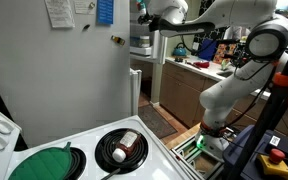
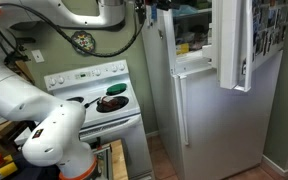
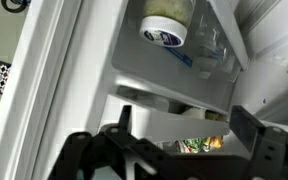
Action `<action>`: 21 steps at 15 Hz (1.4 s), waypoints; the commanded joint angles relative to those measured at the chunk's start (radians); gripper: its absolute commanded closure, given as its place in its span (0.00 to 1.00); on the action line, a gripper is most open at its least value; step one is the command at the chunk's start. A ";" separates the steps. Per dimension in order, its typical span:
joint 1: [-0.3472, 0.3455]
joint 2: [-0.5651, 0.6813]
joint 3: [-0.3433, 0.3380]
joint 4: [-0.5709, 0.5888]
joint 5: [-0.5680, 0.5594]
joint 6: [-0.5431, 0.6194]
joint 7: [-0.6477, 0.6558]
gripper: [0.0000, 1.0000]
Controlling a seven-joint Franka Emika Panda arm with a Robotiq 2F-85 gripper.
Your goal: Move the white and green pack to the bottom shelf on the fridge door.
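My gripper (image 3: pixel 187 112) is open and empty, its two dark fingers spread wide at the bottom of the wrist view. It is up at the open top compartment of the white fridge (image 2: pixel 209 110) and shows in only the first exterior view (image 1: pixel 144 15) (image 2: pixel 144 8). Between the fingers, behind a white shelf rail (image 3: pixel 174 125), part of a pack with green and orange print (image 3: pixel 196 144) shows; I cannot tell if this is the white and green pack. A jar with a white and blue lid (image 3: pixel 168 30) sits on another shelf further off. The fingers touch nothing.
The upper fridge door (image 2: pixel 234 40) stands open, with papers on its outside. A white stove (image 2: pixel 94 100) stands beside the fridge, with a small bottle (image 1: pixel 121 147) on one burner and a green cover (image 1: pixel 46 162) on another. A cluttered counter (image 1: pixel 199 65) lies behind the arm.
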 commanded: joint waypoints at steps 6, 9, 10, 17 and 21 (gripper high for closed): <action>-0.043 0.023 0.012 0.037 -0.052 0.021 0.102 0.00; -0.061 0.023 0.013 0.072 -0.089 0.057 0.181 0.00; -0.068 0.025 0.015 0.086 -0.107 0.060 0.205 0.00; -0.115 0.076 0.020 0.171 -0.342 0.097 0.497 0.00; -0.083 0.119 0.016 0.204 -0.494 0.017 0.698 0.00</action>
